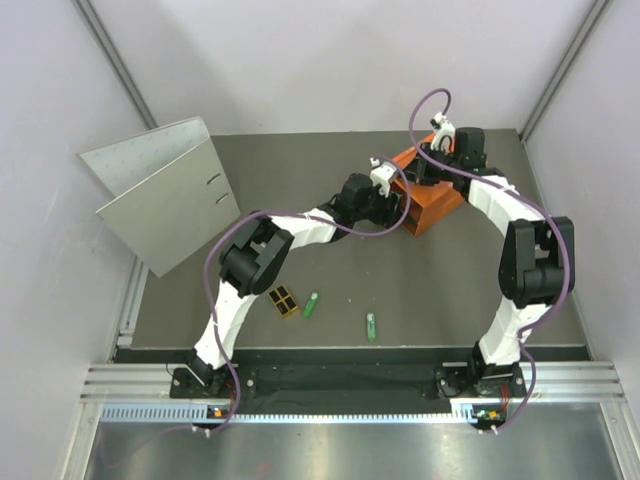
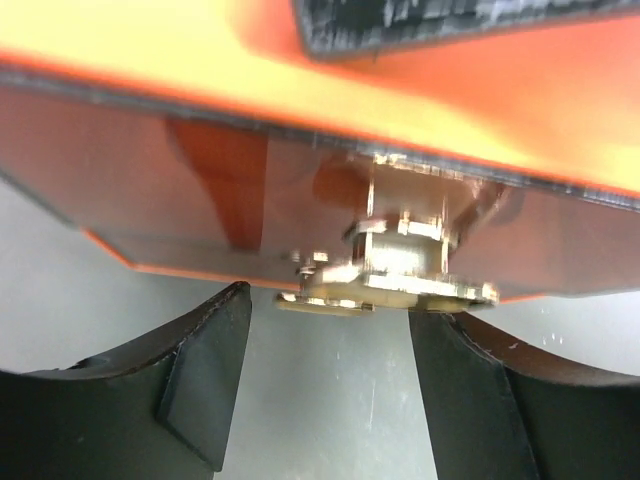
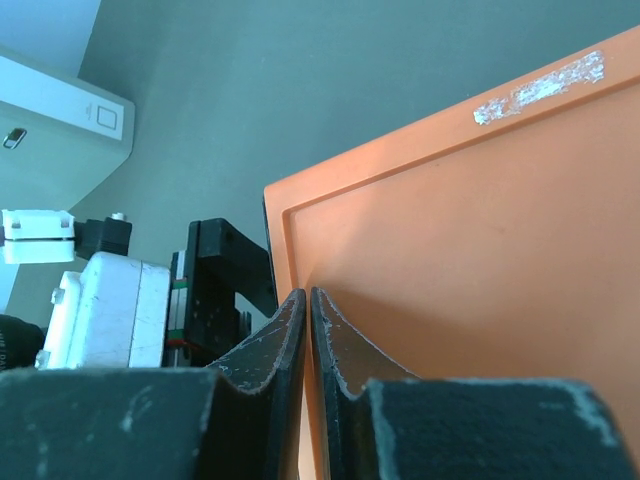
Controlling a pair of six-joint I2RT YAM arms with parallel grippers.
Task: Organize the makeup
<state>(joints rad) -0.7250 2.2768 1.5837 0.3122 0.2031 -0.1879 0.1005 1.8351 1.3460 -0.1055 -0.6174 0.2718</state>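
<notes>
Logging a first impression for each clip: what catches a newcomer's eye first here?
The orange drawer box, at the back of the table, right of centre, draws the eye: the open left gripper flanks its metal knob, and the right gripper is shut over its top. A grey ring binder stands open at far left; the palette and two green sticks lie near the front edge.

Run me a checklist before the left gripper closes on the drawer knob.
1. Left gripper open: ok, fingers spread.
2. Knob centred between the fingers: not ok, it sits at the tips, offset toward the image-right finger.
3. Right gripper shut over the orange drawer box top: ok; whether it presses down, cannot tell.
4. Palette and both green sticks away from the box: ok, they lie near the table's front edge.
5. Drawer fully closed: cannot tell.
</notes>
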